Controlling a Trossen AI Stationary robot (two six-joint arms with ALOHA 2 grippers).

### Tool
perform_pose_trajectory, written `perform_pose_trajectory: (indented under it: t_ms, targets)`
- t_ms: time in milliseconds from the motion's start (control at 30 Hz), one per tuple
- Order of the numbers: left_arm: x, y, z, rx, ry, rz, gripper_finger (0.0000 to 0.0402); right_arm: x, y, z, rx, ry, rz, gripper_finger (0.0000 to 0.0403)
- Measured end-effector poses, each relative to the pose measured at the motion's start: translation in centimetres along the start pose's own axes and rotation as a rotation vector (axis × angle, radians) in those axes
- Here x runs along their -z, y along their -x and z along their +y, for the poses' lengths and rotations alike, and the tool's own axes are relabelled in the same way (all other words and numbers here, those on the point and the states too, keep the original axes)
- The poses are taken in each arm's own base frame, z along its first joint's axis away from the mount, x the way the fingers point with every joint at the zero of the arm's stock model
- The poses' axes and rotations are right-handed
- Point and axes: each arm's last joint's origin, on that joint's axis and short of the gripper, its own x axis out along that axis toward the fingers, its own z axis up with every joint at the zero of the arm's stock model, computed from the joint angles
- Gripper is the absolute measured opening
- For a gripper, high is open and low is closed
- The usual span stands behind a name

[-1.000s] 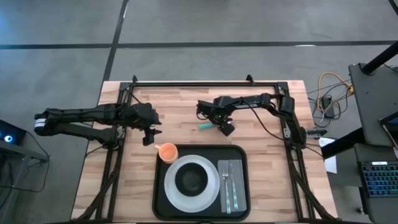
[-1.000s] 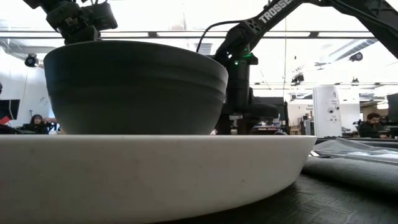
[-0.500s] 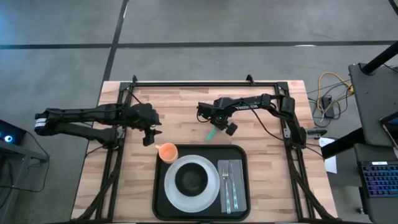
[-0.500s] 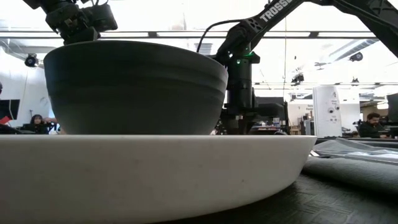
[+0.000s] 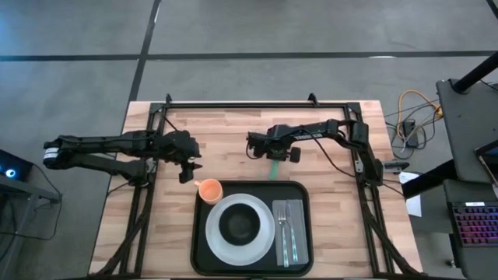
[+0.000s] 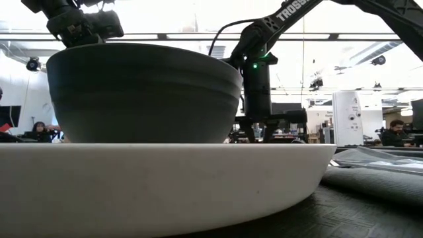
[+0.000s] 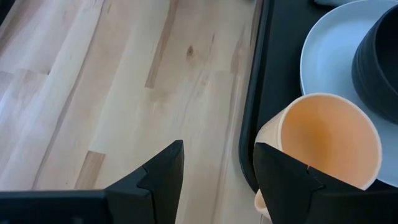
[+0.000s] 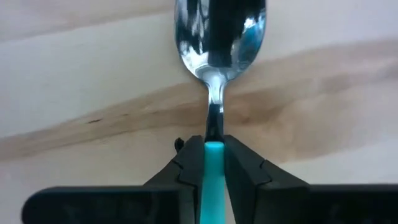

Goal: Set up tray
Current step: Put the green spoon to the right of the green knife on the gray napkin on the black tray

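Note:
The black tray (image 5: 201,247) lies at the table's near edge. It carries a white plate (image 5: 264,237) with a dark bowl (image 5: 240,224), an orange cup (image 5: 208,189) in its far left corner, and a grey napkin (image 5: 288,233) with cutlery. Far of the tray, my right gripper (image 5: 275,161) is shut on a spoon with a teal handle (image 5: 274,170). Its steel bowl (image 8: 219,31) shows beyond the fingertips over bare wood. My left gripper (image 5: 185,173) stands open just left of the cup (image 7: 326,140), with nothing between its fingers. My right gripper pinches the spoon's teal handle (image 8: 213,154) between its two fingers, at the end next to the steel neck (image 8: 214,115). The fingers lie along the spoon. The handle runs back between them, and the bowl end sticks out past their tips.
Bare wood lies left and right of the tray and along the far side. A black frame rail (image 5: 257,104) runs along the far edge, with the arm bases at both sides. The low view is filled by the plate (image 6: 165,185) and bowl (image 6: 145,92).
My right gripper has turned about over the spoon. The teal handle, which pointed toward the table's left, has swung round toward the near edge and shifted a little to the right.

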Motion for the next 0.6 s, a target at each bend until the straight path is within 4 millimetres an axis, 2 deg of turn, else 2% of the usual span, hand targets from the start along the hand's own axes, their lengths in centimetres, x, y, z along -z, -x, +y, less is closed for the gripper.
perform_pose_trajectory:
  t_ms: [133,300,500,600]
  targets:
    - [-0.1,0.0,0.0,0.001,0.025,-0.012,0.0173,0.1,1.4,-0.4,-0.016,0.118,-0.09,0.0029]
    - [-0.5,0.0,0.0,0.005,0.032,-0.05,0.0173,-0.1,4.2,-1.7,-0.005,0.194,-0.132,0.0028]
    - [-0.8,0.1,-0.1,0.01,0.078,-0.076,0.0173,1.4,8.5,-3.6,-0.077,0.274,-0.118,0.0028]
    - [-0.9,0.1,-0.1,0.012,0.092,-0.089,0.0173,3.1,9.9,-4.7,-0.098,0.31,-0.051,0.0028]
